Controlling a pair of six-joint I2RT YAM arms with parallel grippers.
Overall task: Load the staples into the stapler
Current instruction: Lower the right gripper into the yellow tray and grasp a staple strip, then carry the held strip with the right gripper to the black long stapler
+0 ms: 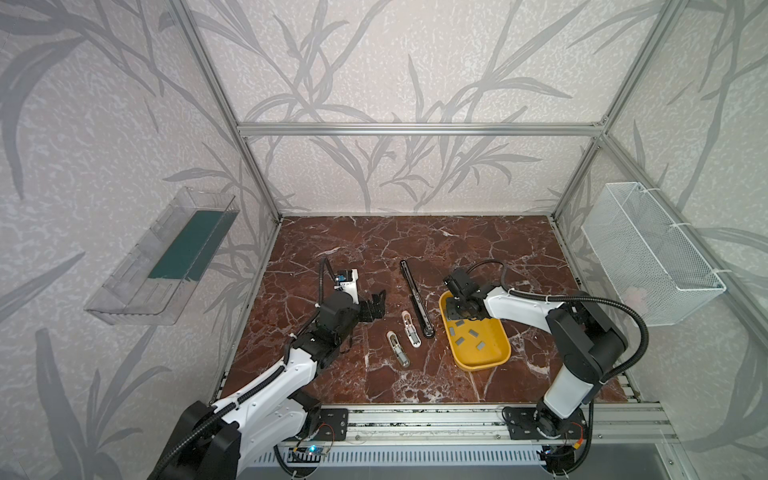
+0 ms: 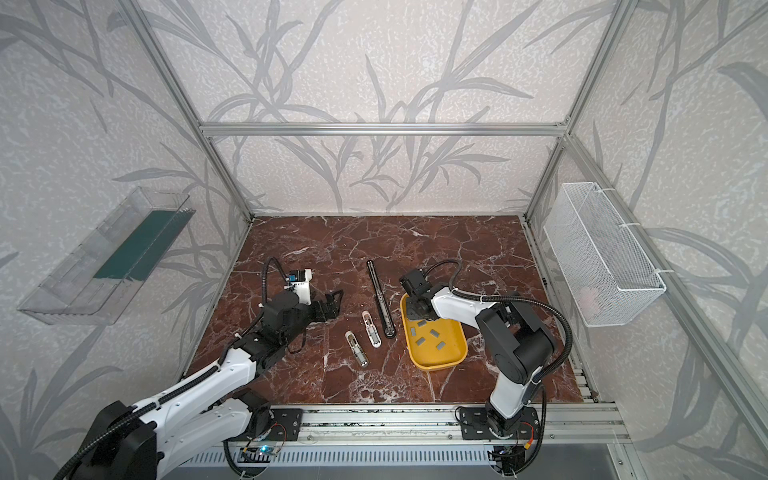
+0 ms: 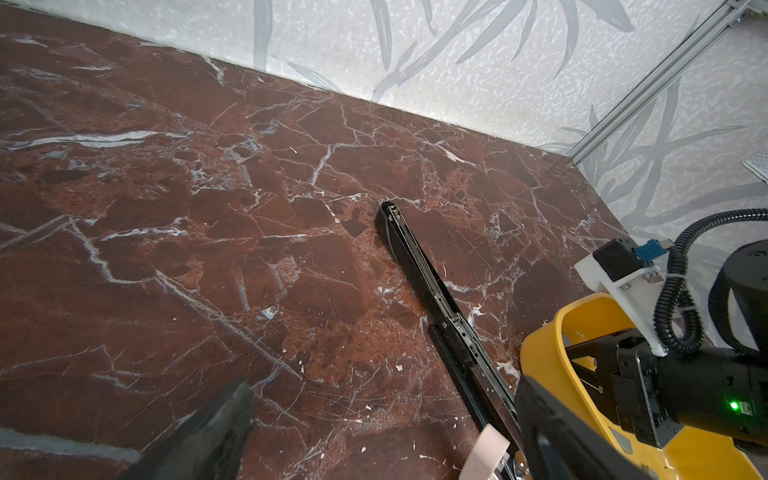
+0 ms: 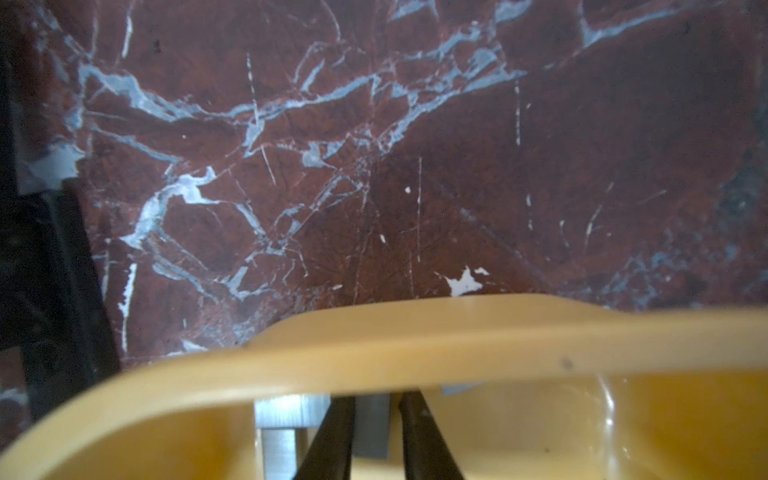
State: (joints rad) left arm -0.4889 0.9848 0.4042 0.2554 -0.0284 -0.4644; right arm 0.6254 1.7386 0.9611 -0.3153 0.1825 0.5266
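Several grey staples (image 1: 473, 332) lie loose in the yellow tray (image 1: 478, 365), seen in both top views (image 2: 435, 332). My right gripper (image 1: 460, 311) reaches down into the tray's far end. In the right wrist view its fingers (image 4: 336, 432) stand close together on either side of one staple strip (image 4: 372, 424), with the tips hidden behind the tray rim (image 4: 457, 332). A long black stapler (image 1: 415, 299) lies opened flat left of the tray. My left gripper (image 1: 376, 305) hovers open and empty, left of that stapler (image 3: 419, 270).
A small white stapler (image 1: 410, 328) and a small silver one (image 1: 398, 348) lie left of the black stapler's near end. A clear bin (image 1: 162, 257) hangs on the left wall and a white mesh basket (image 1: 648, 253) on the right wall.
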